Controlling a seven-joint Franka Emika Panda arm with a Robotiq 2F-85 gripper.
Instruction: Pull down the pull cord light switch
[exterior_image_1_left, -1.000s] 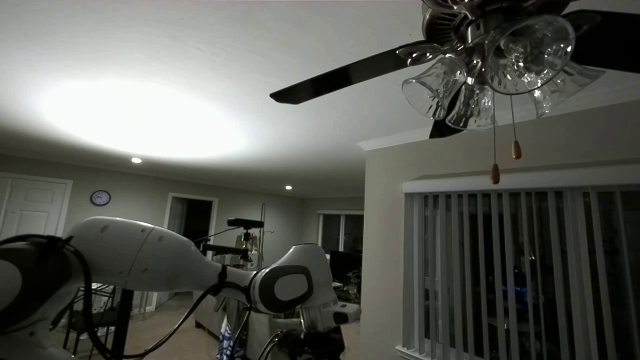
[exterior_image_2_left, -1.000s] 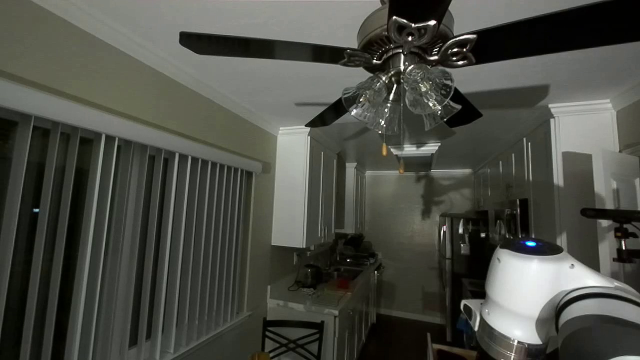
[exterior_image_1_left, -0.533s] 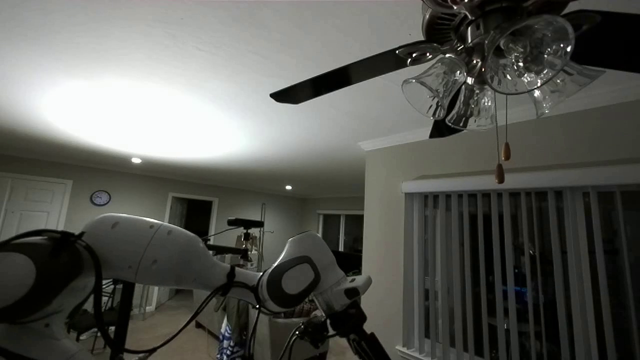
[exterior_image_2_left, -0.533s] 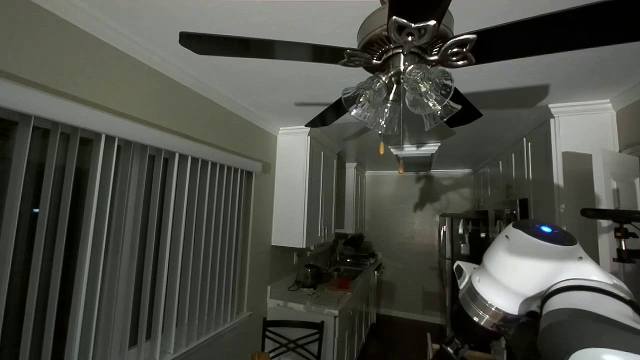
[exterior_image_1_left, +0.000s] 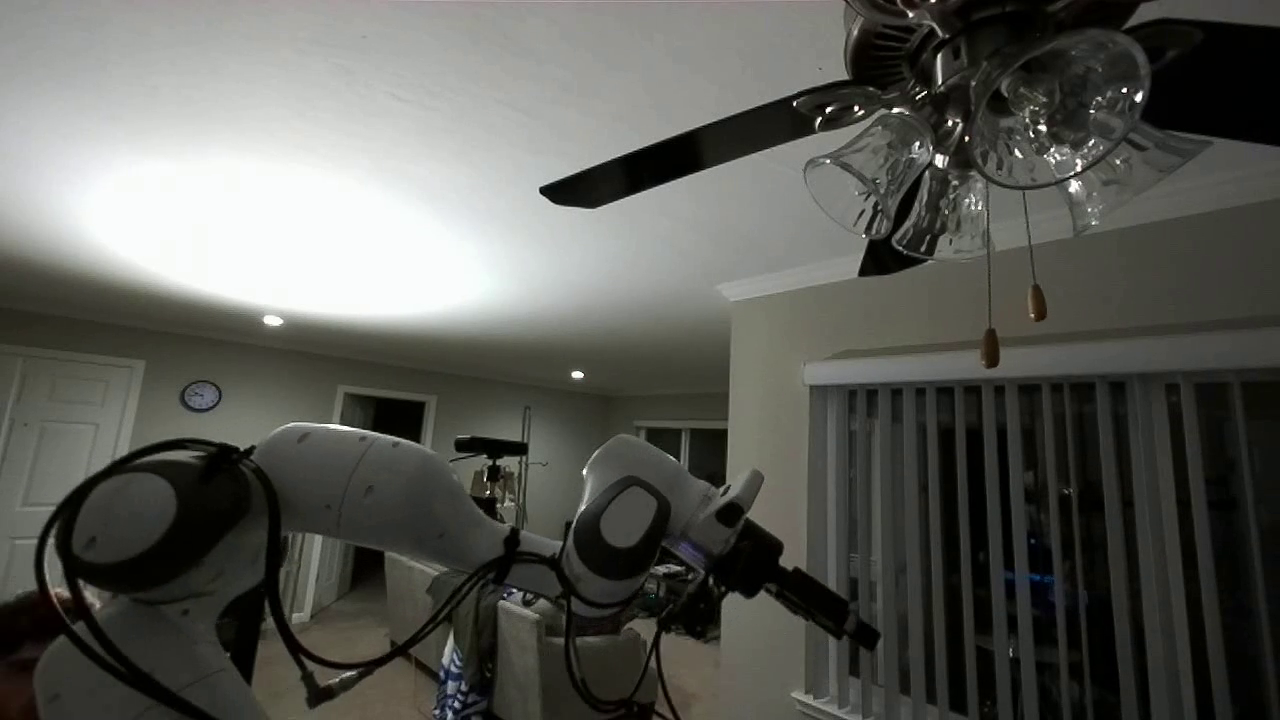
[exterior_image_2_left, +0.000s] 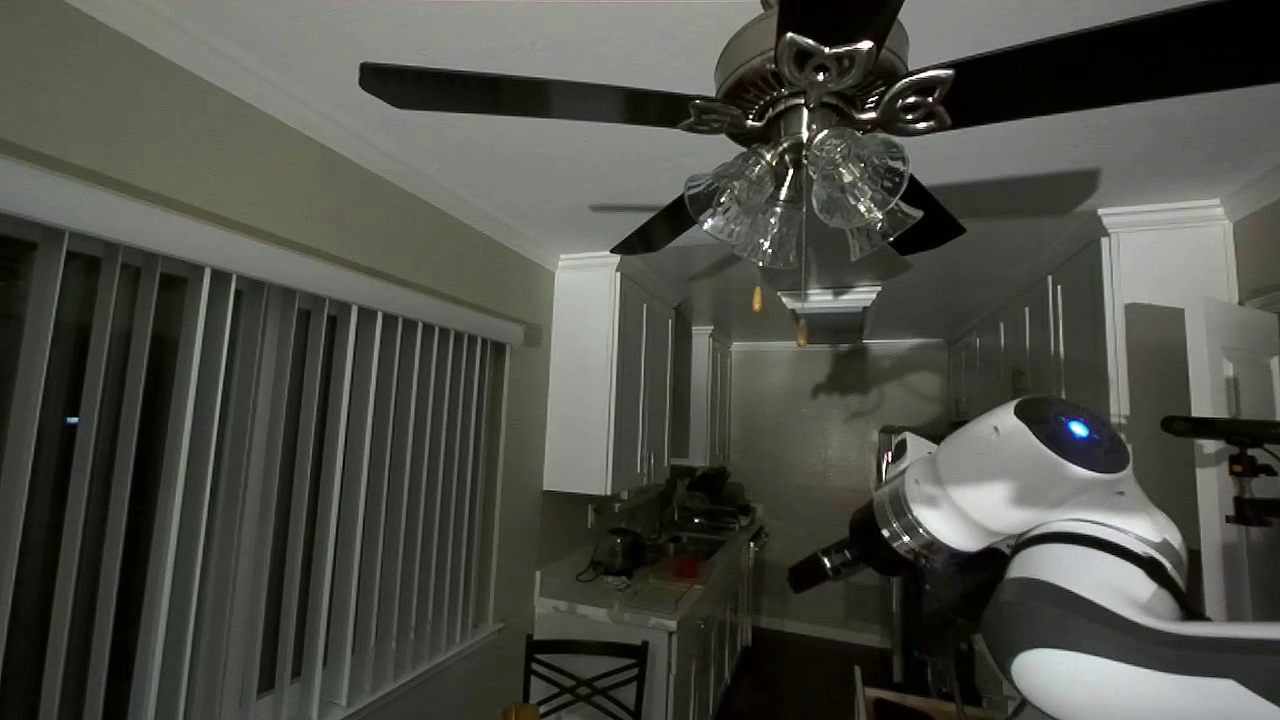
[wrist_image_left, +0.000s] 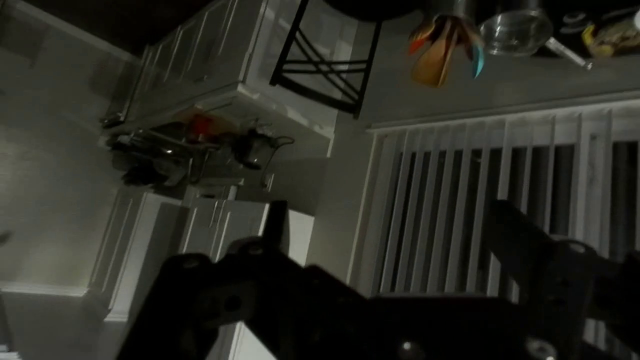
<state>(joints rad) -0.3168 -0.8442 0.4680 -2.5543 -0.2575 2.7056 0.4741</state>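
The pull cord light switch is the longer thin cord with a reddish-brown knob (exterior_image_1_left: 989, 348), hanging below the ceiling fan's glass shades; its knob also shows in an exterior view (exterior_image_2_left: 802, 333). A shorter cord with a paler knob (exterior_image_1_left: 1037, 302) hangs beside it, seen in both exterior views. My gripper (exterior_image_1_left: 862, 632) is well below both knobs, tilted downward, and also shows in an exterior view (exterior_image_2_left: 808, 572). In the wrist view my gripper (wrist_image_left: 390, 205) has its two dark fingers wide apart with nothing between them. Neither cord shows in the wrist view.
The ceiling fan has dark blades (exterior_image_1_left: 690, 150) and glass lamp shades (exterior_image_1_left: 945, 215) around the cords. Vertical blinds (exterior_image_1_left: 960, 520) cover the window behind. A black chair (exterior_image_2_left: 587, 670), a counter (exterior_image_2_left: 620, 595) and utensils (wrist_image_left: 440, 55) are lower down.
My arm has risen and the gripper has swung up and outward, toward the window side, coming into view in both exterior views. The two knobs sway slightly.
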